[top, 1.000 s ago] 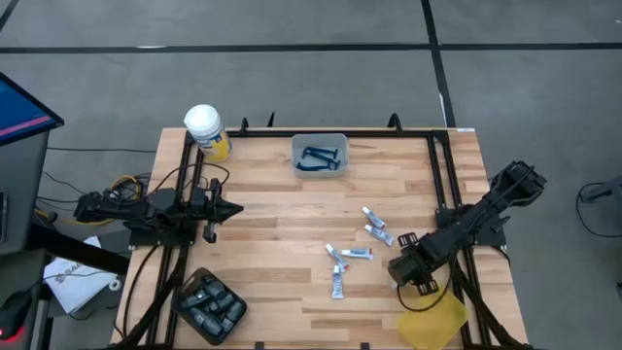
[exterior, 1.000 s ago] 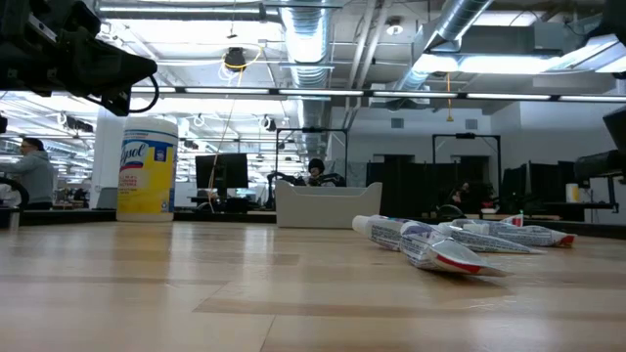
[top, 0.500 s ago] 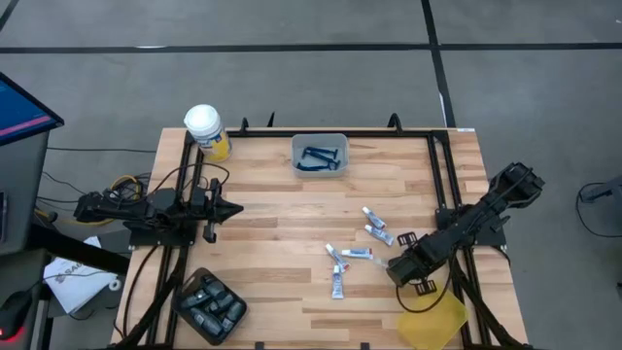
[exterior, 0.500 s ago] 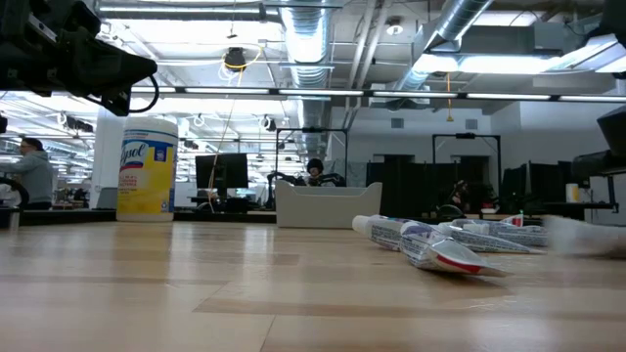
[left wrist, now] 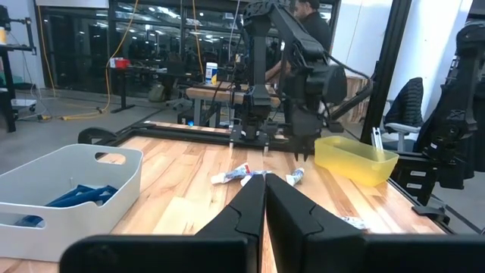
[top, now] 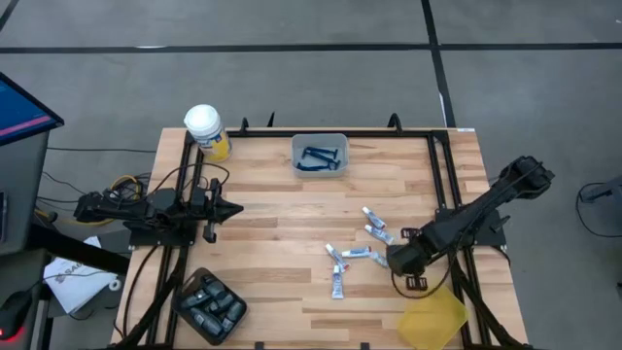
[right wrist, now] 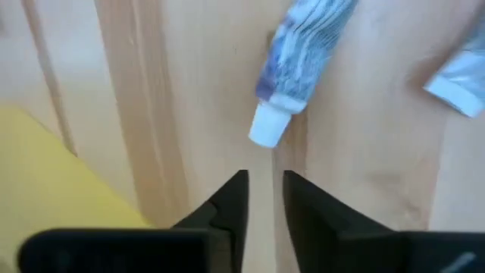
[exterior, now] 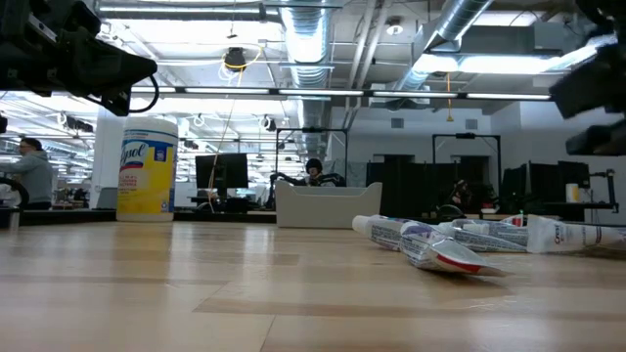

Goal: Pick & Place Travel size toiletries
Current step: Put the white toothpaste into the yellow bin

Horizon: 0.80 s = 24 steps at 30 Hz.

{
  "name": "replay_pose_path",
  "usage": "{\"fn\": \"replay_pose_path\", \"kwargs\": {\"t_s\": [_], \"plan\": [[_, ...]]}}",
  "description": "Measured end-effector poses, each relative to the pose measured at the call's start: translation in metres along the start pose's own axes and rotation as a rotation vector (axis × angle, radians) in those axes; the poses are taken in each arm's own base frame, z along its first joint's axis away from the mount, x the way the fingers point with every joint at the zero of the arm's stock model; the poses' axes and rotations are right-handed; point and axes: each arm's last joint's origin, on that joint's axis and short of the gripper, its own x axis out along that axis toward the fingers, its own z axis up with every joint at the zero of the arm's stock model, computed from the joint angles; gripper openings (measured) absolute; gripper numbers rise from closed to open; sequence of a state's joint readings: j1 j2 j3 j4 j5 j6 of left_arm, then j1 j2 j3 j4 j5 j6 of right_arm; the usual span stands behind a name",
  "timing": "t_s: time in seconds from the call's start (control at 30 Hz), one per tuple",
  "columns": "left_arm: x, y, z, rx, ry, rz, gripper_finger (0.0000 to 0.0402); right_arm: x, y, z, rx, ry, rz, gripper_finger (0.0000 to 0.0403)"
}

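Right wrist view: we find right end effector (right wrist: 263,199) slightly spread above a tube (right wrist: 297,62); light, squashy, slippery — we'd pinch mid-body.

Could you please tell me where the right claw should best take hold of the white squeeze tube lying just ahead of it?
Probably across the white squeeze tube's flat blue-printed body, just behind its white cap, coming straight down. It lies flat on the wooden table, cap towards the right claw, with bare wood along both long sides for the fingers.
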State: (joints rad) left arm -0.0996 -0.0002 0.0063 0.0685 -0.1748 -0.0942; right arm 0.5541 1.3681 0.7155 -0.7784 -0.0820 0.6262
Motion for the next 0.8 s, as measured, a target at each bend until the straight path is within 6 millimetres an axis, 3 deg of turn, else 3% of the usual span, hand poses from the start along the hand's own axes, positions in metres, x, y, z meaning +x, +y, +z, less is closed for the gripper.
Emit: {"fn": "replay_pose_path", "kwargs": {"t_s": [0.2, 0.4, 0.6, 0.8], "plan": [[0.000, 0.000, 0.000, 0.000, 0.000, 0.000, 0.0008, -0.007, 0.005, -0.002, 0.114, -0.044, 0.040, 0.0164], [0.000, 0.000, 0.000, 0.000, 0.000, 0.000, 0.0008, 0.019, 0.004, 0.005, 0.185, 0.022, -0.063, 0.0244], [0.000, 0.000, 0.000, 0.000, 0.000, 0.000, 0.0008, 0.036, 0.006, 0.012, 0.172, 0.040, -0.079, 0.0238], [0.000, 0.000, 0.000, 0.000, 0.000, 0.000, 0.0008, 0.034, 0.004, 0.014, 0.179, 0.025, -0.086, 0.0218]]}}
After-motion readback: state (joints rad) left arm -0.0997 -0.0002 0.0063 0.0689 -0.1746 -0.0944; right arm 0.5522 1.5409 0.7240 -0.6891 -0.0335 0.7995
